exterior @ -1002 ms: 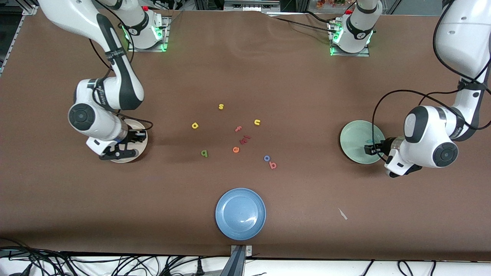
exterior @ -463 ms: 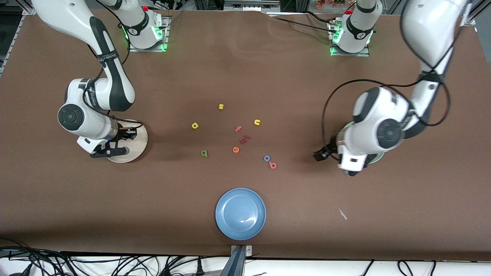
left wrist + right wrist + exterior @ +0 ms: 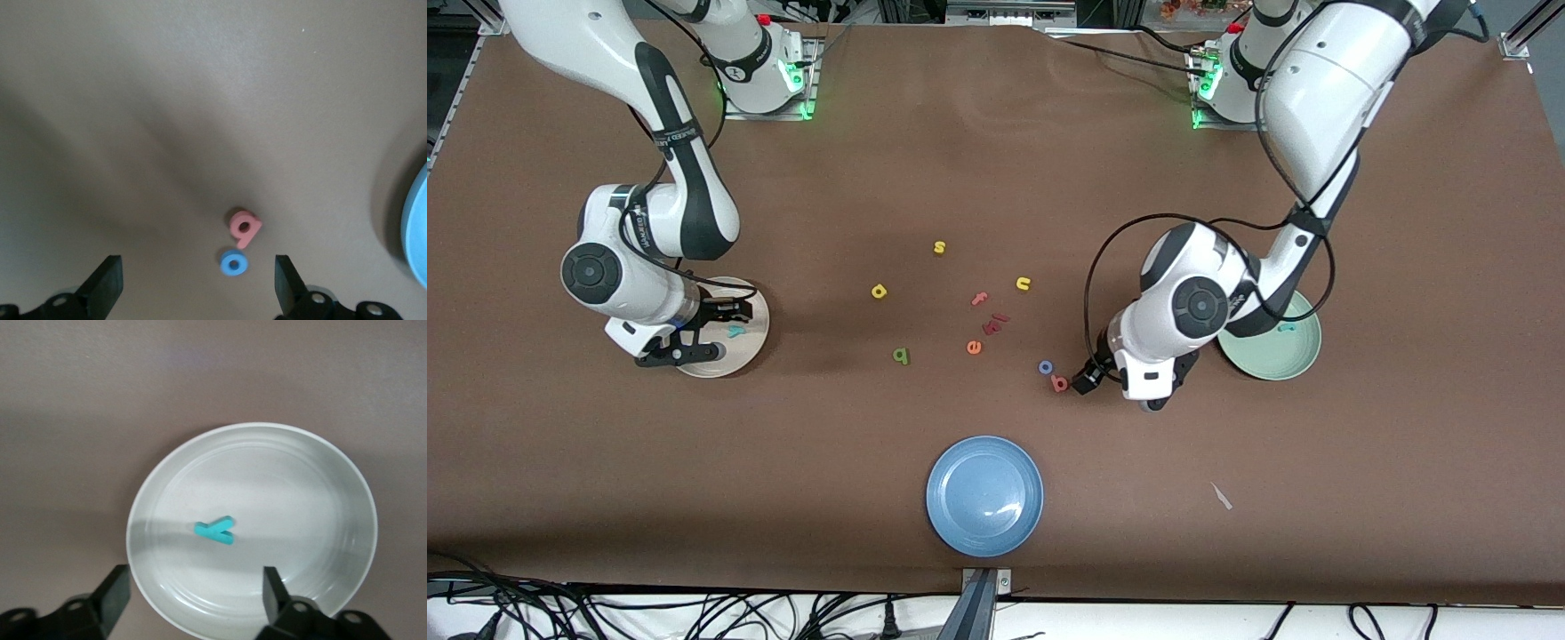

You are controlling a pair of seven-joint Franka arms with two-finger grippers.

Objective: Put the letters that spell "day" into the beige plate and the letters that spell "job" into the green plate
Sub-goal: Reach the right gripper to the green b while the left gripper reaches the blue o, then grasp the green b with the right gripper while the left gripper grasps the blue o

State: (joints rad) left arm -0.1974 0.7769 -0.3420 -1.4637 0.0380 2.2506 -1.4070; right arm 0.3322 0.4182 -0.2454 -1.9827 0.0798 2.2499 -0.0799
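Note:
My right gripper (image 3: 713,331) hangs open over the beige plate (image 3: 749,348), nothing between its fingers. The teal "y" (image 3: 215,530) lies loose in that plate (image 3: 300,487). My left gripper (image 3: 197,290) stands open low over the table, beside the blue "o" (image 3: 234,263) and the pinkish-red "b" (image 3: 243,228), touching neither. From the front, "o" (image 3: 1046,366) and "b" (image 3: 1059,383) lie together by the left gripper (image 3: 1089,378). The teal "j" (image 3: 1286,326) rests in the green plate (image 3: 1267,357). The yellow "a" (image 3: 879,291) and green "d" (image 3: 901,356) lie on the table's middle.
Other letters are scattered mid-table: a yellow "s" (image 3: 939,247), a yellow "u" (image 3: 1023,284), a pink "f" (image 3: 980,299), an orange "e" (image 3: 974,347) and a red piece (image 3: 994,322). A blue plate (image 3: 984,495) sits near the front edge. A small white scrap (image 3: 1221,496) lies toward the left arm's end.
The left arm swung from the green plate to beside the "o" and "b", leaving the "j" in the plate. The right gripper opened and the "y" now lies in the beige plate.

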